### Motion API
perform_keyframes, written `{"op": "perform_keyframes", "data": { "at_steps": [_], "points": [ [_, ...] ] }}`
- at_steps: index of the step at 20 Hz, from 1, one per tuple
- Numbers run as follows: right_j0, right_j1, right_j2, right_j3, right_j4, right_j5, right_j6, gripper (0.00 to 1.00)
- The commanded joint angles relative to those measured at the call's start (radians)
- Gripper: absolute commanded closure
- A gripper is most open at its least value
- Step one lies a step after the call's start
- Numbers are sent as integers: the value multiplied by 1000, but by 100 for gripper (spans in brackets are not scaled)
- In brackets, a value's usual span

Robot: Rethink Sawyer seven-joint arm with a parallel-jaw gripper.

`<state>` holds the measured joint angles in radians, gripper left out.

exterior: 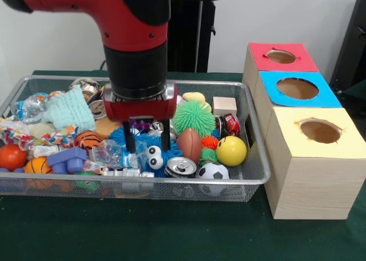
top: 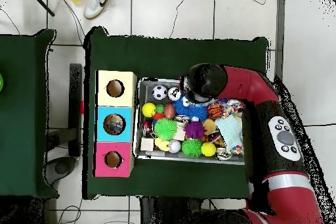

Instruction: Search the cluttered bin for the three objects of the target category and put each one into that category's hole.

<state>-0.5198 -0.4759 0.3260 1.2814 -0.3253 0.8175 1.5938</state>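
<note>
Bottles, one crinkled clear one (exterior: 108, 152) lying beside the spread, empty gripper (exterior: 147, 142) near the bin's (exterior: 260, 175) front rim, are waiting unsorted, so the red-faced hole (exterior: 281, 56) toward the table's far corner is apparently receiving nothing yet.

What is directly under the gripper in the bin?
The gripper hangs open over a blue fuzzy toy with googly eyes and a crumpled clear plastic bottle. Whatever lies beneath those in the bin is covered.
</note>
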Motion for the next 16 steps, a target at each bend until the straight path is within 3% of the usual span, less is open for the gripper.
{"op": "perform_keyframes", "data": {
  "at_steps": [1,9,16],
  "points": [
    [-42,52,124,-92,-96,-20,-305,0],
    [-59,-7,137,-62,-131,12,-290,0],
    [-99,-148,114,68,-136,36,-271,0]
  ]
}}
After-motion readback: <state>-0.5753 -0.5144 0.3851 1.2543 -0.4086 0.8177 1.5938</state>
